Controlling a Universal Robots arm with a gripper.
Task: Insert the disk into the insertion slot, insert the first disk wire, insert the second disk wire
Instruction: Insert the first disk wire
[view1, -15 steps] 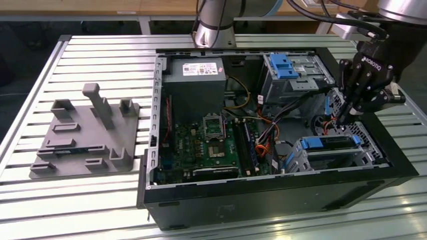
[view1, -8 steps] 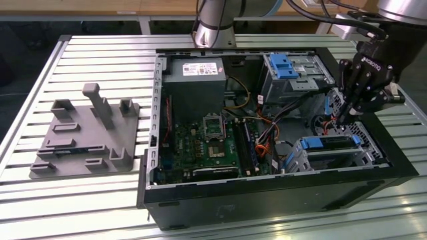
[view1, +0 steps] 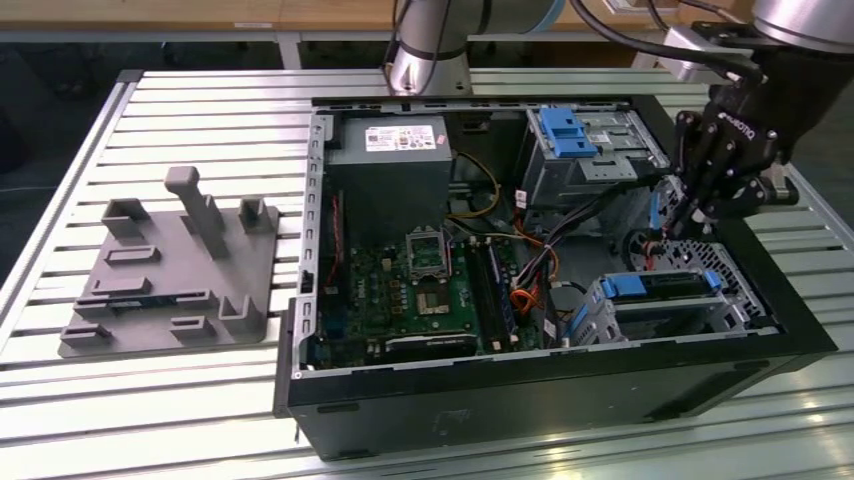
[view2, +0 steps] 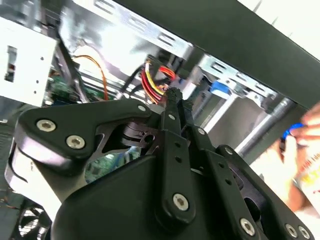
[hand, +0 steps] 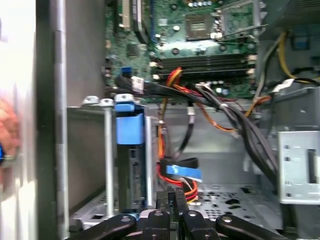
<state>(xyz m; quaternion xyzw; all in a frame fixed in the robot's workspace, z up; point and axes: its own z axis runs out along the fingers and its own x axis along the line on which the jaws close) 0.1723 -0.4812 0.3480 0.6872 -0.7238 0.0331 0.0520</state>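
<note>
The disk (view1: 657, 286), silver in a blue carrier, sits inside the insertion slot (view1: 731, 280), a perforated silver cage at the near right corner of the open computer case. In the first wrist view the disk's blue carrier (hand: 129, 127) stands in the slot (hand: 85, 155). My gripper (view1: 671, 232) hangs just behind the slot, fingers shut together. A red and yellow wire bundle (view2: 152, 80) ends right at the fingertips (view2: 172, 97). In the first wrist view a blue flat connector (hand: 182, 172) with red wires lies just ahead of the gripper (hand: 172, 194). Whether a wire is pinched is hidden.
A taller grey bay with a blue latch (view1: 577, 135) stands behind the gripper. The motherboard (view1: 427, 290) and loose cables (view1: 534, 270) fill the case's middle. A grey fixture (view1: 167, 275) lies on the slatted table at the exterior view's left. A person's hand (view2: 305, 150) is beside the case.
</note>
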